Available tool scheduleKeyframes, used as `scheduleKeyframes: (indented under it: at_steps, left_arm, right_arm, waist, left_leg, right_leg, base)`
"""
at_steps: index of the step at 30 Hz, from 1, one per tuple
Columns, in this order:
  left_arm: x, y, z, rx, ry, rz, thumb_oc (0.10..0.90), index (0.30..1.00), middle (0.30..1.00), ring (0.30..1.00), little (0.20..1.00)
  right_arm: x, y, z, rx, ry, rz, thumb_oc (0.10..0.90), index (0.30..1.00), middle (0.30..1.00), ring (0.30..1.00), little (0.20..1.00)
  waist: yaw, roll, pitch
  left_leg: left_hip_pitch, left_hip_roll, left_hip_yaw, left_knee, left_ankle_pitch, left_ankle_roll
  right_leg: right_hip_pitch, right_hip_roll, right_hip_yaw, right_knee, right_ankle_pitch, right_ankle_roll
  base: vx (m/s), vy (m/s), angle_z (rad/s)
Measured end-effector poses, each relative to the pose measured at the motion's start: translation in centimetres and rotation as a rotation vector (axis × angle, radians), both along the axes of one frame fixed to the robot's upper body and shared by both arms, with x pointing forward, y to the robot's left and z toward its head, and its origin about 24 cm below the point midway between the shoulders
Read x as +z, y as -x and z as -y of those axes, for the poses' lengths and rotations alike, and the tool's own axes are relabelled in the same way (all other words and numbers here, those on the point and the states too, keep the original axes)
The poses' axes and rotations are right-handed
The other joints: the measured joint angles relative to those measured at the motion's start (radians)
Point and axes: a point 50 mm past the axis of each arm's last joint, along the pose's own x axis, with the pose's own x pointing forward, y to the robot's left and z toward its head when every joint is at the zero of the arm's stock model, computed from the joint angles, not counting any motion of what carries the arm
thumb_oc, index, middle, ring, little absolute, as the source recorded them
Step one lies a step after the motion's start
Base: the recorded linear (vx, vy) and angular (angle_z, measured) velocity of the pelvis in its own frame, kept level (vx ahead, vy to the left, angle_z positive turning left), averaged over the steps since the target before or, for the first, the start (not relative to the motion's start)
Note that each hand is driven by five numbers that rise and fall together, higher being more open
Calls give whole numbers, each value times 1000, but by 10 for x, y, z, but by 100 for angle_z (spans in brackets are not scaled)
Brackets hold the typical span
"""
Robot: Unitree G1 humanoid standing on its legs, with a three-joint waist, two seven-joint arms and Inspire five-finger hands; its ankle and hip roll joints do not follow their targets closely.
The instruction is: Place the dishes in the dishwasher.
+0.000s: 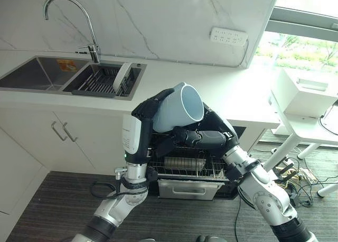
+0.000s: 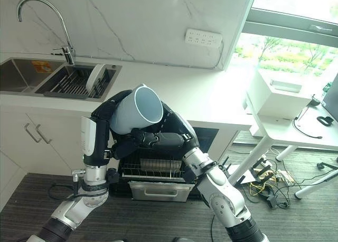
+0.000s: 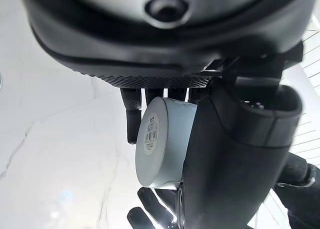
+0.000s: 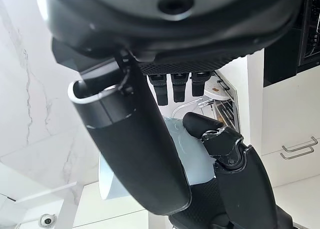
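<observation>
A pale blue cup (image 1: 182,110) is held tilted in the air above the open dishwasher (image 1: 185,165), its mouth facing up and to the right. My left hand (image 1: 145,112) grips its base from the left, fingers curled over it; the left wrist view shows the cup's bottom (image 3: 160,144) with a sticker past the fingers (image 3: 131,114). My right hand (image 1: 211,136) cradles the cup from the right, with the fingers behind it and the thumb underneath. In the right wrist view the cup (image 4: 185,154) lies between thumb (image 4: 135,149) and fingers. The dishwasher's wire rack is pulled out below the hands.
A white plate (image 1: 122,77) stands in the dark drying rack (image 1: 97,81) in the sink, under the tap (image 1: 68,9). The white counter (image 1: 222,83) runs behind the hands. A white table with a box (image 1: 303,94) stands at the right, with cables on the floor below.
</observation>
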Motion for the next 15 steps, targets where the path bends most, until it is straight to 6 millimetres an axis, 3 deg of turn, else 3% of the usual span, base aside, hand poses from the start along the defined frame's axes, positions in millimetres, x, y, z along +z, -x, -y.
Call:
scheduleKeyframes:
  at_steps: [15]
  left_arm:
    - [-7, 3, 13, -83, -9, -67, 400, 300, 300, 300, 300]
  right_arm:
    - [2, 0, -7, 12, 2, 4, 800, 900, 900, 900, 900]
  waist:
    - [-3, 23, -6]
  left_leg:
    - [0, -1, 1, -4, 0, 0]
  right_leg:
    - [-1, -1, 0, -1, -1, -1]
  base:
    - [-4, 2, 0]
